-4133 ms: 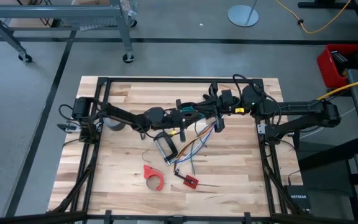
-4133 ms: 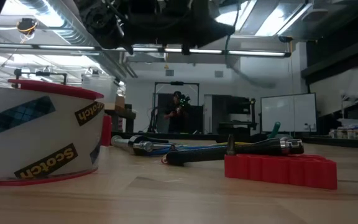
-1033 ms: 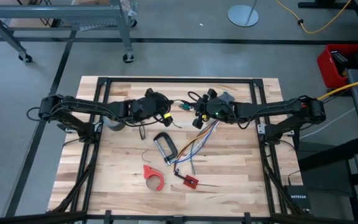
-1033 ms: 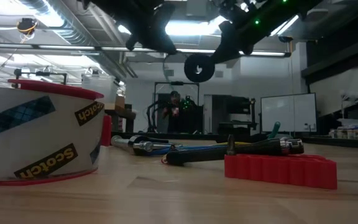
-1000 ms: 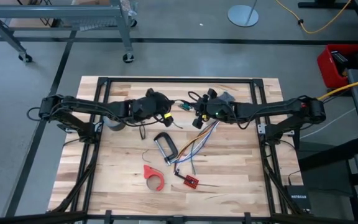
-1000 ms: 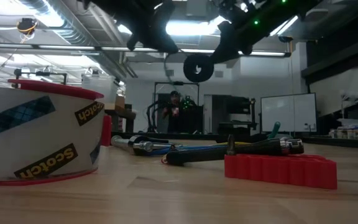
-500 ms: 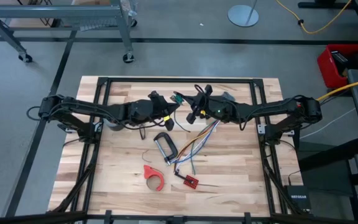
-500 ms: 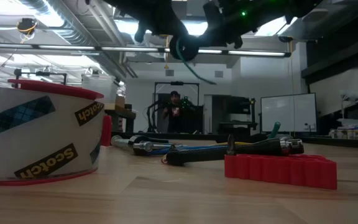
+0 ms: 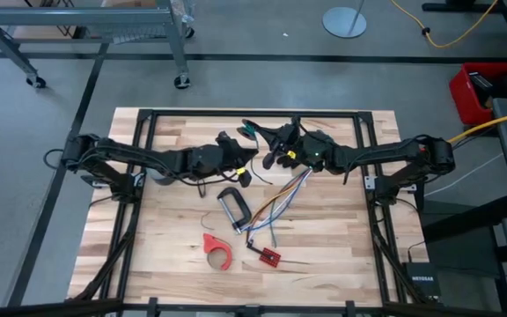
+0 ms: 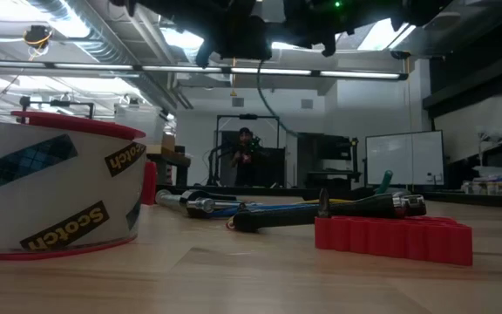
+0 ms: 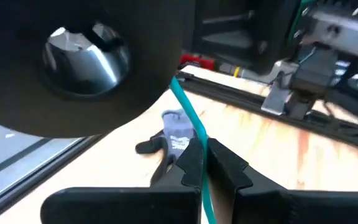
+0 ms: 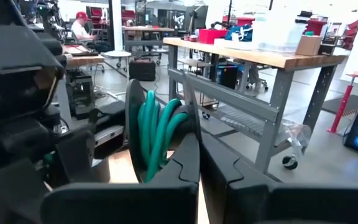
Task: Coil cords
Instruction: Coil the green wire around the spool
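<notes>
Both arms meet above the back middle of the table (image 9: 165, 229); the right gripper (image 12: 199, 163) holds the coil (image 12: 151, 127) aloft, its jaws pinching the wound green cord on edge; the left gripper (image 11: 202, 163) sits just beside it, its jaws pressed on the green tail (image 11: 188, 121) that runs up to the coil's dark disc (image 11: 86, 62); in the high view the coil (image 9: 252, 132) hangs between the two grippers, clear of the wood; below lie a clamp (image 9: 233, 208), a wire bundle (image 9: 275, 207), a red board (image 9: 269, 256) and a red tape dispenser (image 9: 217, 249); a grey roll (image 9: 161, 178) rests near the left arm.
</notes>
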`<state>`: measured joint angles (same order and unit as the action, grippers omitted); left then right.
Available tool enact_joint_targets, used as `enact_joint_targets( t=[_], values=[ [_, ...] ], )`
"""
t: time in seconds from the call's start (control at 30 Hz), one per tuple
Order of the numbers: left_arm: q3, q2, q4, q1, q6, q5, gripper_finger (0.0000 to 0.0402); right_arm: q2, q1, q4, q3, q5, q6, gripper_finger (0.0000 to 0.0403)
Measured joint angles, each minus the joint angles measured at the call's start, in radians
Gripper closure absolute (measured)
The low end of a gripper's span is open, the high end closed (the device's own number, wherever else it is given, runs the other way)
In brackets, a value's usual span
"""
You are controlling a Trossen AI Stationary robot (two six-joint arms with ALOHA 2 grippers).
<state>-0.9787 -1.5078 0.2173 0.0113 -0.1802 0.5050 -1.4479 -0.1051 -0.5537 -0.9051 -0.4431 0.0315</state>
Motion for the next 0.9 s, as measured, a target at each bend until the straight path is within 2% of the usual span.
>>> enact_joint_targets(
  t=[0.23,0.5,0.67,0.9],
  values=[
    [0.001,0.000,-0.054,0.004,0.076,0.107,0.0401,0.003,-0.001,0.028,0.000,0.036,0.000,0.0400],
    [0.002,0.000,-0.214,0.004,0.066,0.228,0.0401,0.004,-0.001,0.088,0.000,0.068,0.000,0.0400],
    [0.002,0.000,-0.227,0.005,0.141,0.318,0.0401,0.004,-0.001,0.087,0.000,0.143,-0.015,0.0400],
    [0.002,0.001,-0.228,0.004,0.192,0.339,0.0389,0.005,-0.001,0.091,0.000,0.201,-0.030,0.0400]
  ],
)
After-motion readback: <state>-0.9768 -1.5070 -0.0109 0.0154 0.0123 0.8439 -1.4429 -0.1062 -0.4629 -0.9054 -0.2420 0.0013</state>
